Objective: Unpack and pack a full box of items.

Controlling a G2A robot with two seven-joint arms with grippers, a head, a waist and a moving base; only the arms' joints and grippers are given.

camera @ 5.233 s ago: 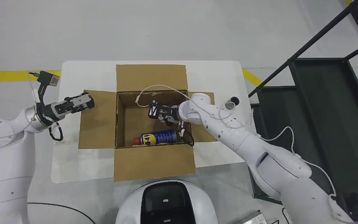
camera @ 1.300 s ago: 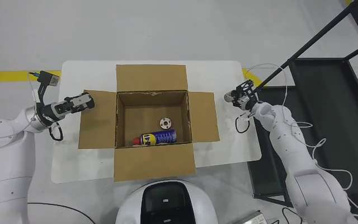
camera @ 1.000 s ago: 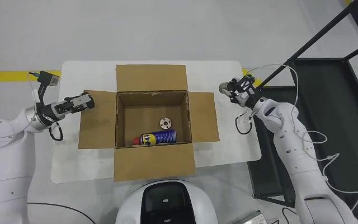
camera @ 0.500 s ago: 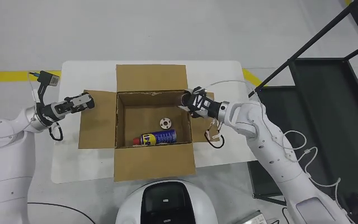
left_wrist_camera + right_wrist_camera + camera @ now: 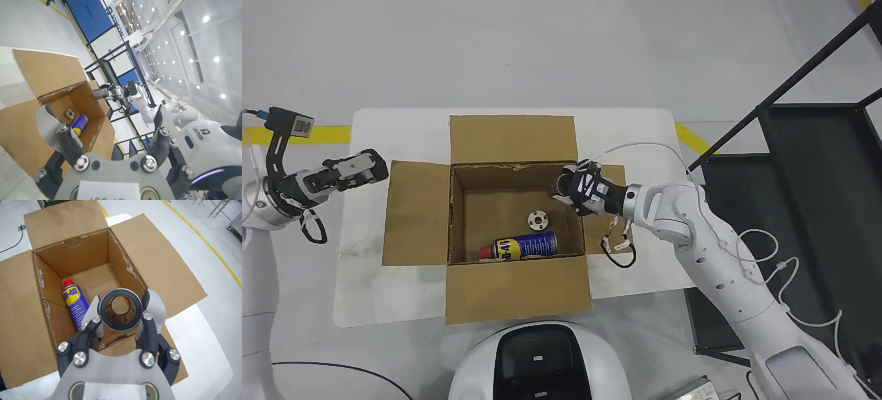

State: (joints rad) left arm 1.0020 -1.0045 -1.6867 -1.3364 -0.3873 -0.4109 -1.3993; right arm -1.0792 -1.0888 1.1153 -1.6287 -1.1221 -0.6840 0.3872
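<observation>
I hold the right gripper [image 5: 577,187] pinching a metal sleeve [image 5: 121,291] over the box [image 5: 512,135] rim at frame centre — poised to drop beside the spray can [image 5: 527,244]; the left gripper [image 5: 364,170], spread wide, hangs upper left.

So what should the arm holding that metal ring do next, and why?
Probably ease the right gripper, shut on the metal sleeve, slightly farther in over the cardboard box and lower it. The sleeve hangs by the box's wall, above the bottom, where a spray can and a small flange lie; bare cardboard beside them seems free.
</observation>
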